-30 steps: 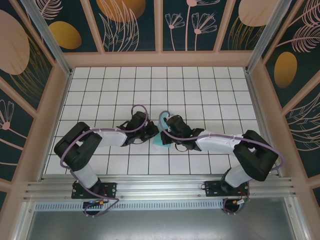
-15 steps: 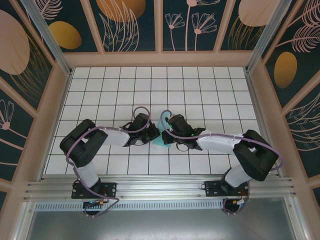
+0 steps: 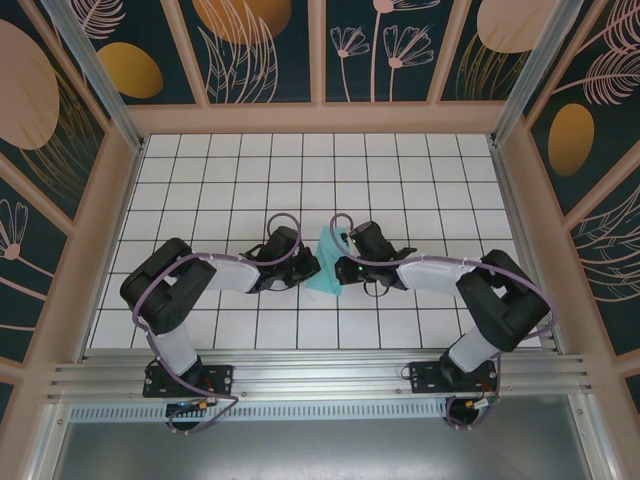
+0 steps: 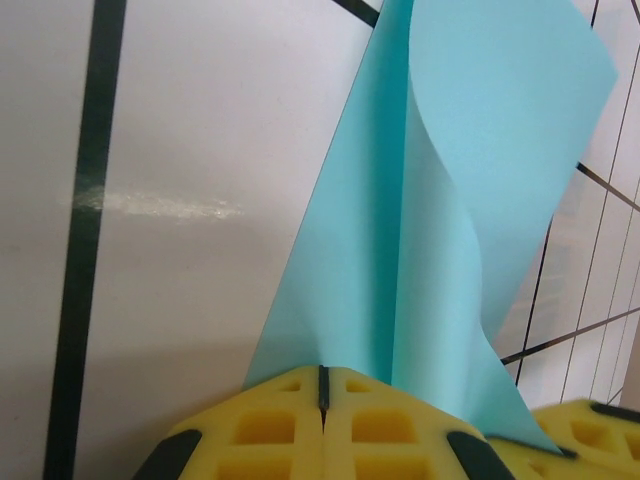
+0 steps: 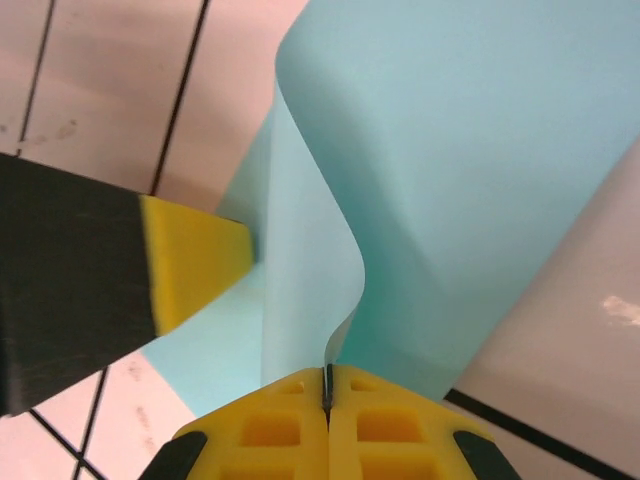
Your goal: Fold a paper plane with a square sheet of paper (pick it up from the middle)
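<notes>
**Top external:** The square sheet of paper (image 3: 325,262), light turquoise, is held just above the white grid table (image 3: 400,170), near its middle. It is bent upward between the left gripper (image 3: 308,270) and the right gripper (image 3: 343,270).

**Left wrist:** The left gripper's yellow pads (image 4: 270,425) are pressed together on top of the sheet. The paper is curled above them.

**Right wrist:** The right gripper's pads (image 5: 385,420) are closed on an edge. The left gripper's pad is seen touching the sheet's left side.
</notes>
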Robot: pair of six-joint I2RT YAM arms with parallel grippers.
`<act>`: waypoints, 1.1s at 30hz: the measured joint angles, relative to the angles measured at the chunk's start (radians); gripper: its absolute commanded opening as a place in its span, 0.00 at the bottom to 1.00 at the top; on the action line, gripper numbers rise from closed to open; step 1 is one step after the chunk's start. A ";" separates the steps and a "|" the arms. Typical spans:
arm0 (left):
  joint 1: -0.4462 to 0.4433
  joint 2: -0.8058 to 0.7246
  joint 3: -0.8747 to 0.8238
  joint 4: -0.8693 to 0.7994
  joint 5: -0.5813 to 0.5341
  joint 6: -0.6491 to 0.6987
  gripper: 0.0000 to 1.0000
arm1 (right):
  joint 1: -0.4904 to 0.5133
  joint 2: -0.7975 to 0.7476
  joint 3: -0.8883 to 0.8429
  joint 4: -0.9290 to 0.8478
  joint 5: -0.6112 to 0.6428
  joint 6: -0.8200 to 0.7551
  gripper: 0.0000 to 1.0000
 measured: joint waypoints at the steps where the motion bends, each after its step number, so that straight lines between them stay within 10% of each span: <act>1: 0.000 0.000 0.000 0.000 0.000 0.001 0.04 | -0.007 0.007 0.005 -0.005 -0.003 -0.009 0.00; 33: -0.002 -0.023 0.027 -0.079 -0.034 0.065 0.14 | -0.098 0.119 0.122 -0.089 -0.183 -0.183 0.00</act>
